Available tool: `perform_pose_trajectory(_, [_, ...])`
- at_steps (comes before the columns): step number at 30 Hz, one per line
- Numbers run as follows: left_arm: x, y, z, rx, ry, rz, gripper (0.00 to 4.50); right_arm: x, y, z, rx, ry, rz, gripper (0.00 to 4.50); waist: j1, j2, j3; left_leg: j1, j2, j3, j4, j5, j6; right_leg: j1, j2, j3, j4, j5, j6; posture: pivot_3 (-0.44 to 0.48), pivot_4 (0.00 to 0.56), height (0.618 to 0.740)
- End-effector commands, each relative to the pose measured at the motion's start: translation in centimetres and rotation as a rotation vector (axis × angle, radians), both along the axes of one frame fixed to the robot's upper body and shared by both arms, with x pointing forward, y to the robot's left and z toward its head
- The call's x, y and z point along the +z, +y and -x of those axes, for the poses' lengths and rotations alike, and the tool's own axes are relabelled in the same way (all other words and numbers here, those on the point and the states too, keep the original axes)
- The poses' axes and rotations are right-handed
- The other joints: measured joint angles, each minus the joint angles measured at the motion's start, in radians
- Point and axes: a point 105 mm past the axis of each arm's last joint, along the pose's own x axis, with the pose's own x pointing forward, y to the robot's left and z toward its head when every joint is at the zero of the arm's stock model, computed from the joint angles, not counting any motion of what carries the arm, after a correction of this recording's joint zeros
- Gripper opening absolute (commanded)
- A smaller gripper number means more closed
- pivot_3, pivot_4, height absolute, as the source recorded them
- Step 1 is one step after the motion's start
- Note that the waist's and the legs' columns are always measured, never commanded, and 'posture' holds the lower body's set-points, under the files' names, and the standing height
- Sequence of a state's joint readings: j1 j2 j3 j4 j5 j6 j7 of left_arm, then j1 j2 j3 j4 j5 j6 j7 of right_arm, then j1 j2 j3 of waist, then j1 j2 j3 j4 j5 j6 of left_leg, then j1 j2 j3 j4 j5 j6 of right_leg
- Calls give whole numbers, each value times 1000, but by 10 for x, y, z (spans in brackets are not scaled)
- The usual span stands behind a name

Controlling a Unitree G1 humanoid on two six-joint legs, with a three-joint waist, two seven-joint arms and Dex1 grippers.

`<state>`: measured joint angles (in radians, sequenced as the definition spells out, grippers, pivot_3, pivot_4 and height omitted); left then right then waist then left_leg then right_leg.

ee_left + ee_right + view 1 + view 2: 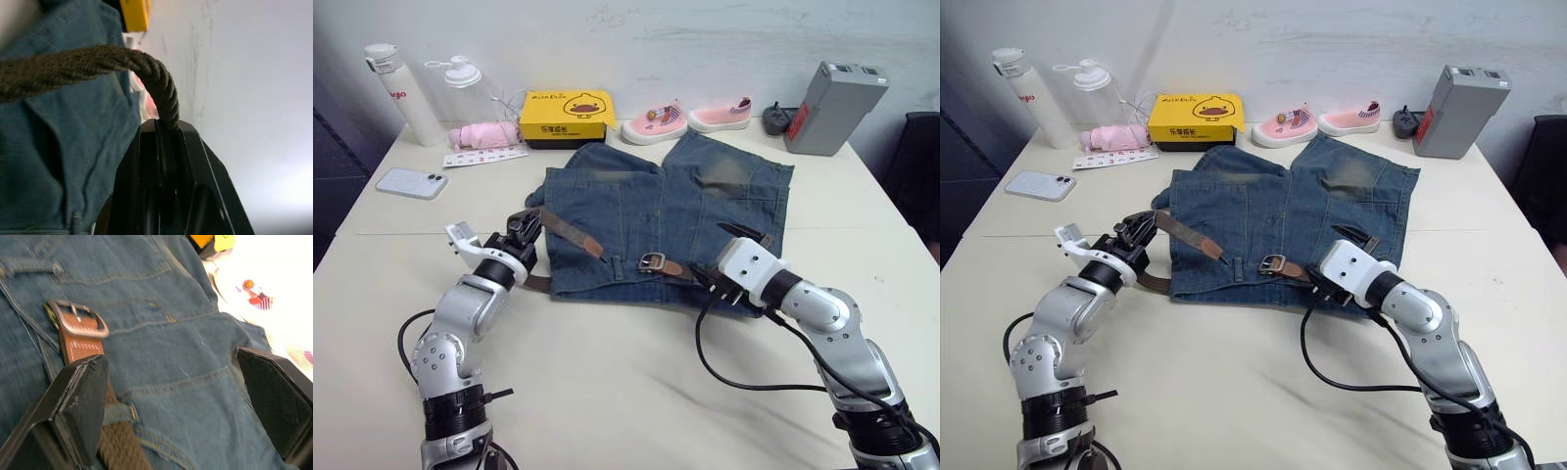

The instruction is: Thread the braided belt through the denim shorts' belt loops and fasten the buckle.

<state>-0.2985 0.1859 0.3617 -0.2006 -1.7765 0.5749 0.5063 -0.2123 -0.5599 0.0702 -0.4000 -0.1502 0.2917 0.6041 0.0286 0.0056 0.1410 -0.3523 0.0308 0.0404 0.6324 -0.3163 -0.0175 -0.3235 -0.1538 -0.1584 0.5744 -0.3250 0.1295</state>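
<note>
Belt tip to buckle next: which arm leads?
Left, probably. The left gripper is already shut on the braided belt near its free end; the right gripper is open over the shorts beside the buckle.

**Both arms forward, one pincer clamped, one spread**

We see our left arm bent at the elbow and reaching forward, its wrist angled inward toward the middle. The left pincer (pixel 522 227) has its two black fingers (pixel 161 147) pressed together on the braided belt (pixel 73 66), pinching the strap between the pads.

Our right arm stretches forward from the lower right, forearm slanting inward, the white wrist housing turned to the left. The right pincer (pixel 181 401) is held low with its fingers (pixel 85 401) spread wide apart, gripping nothing.
</note>
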Motion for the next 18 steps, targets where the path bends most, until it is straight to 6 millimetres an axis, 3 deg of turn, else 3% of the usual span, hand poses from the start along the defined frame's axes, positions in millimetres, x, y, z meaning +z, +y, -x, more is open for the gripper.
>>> perform_pose_trajectory(1, [-3,-7,0,-16,-7,-37,0,19,3,4,14,-76,8,4430,-1,1,0,0,0,0,0,0,0,0,0,0,0,0,0,0,150,683])
perform_pose_trajectory(7, [-37,8,4,9,70,-107,0,27,2,3,6,-93,10,4430,-3,1,0,0,0,-1,0,0,0,-1,1,1,0,0,0,0,150,683])
perform_pose_trajectory(12, [-40,10,5,25,78,-107,0,28,1,2,-2,-96,13,4430,8,0,0,-1,0,-2,0,0,0,-1,1,0,-1,0,0,0,150,683])
perform_pose_trajectory(18, [-50,-8,5,-14,66,-173,0,27,-2,4,-10,-82,11,4430,10,1,0,-1,0,-1,-1,0,0,-1,1,0,-1,0,0,0,150,683])
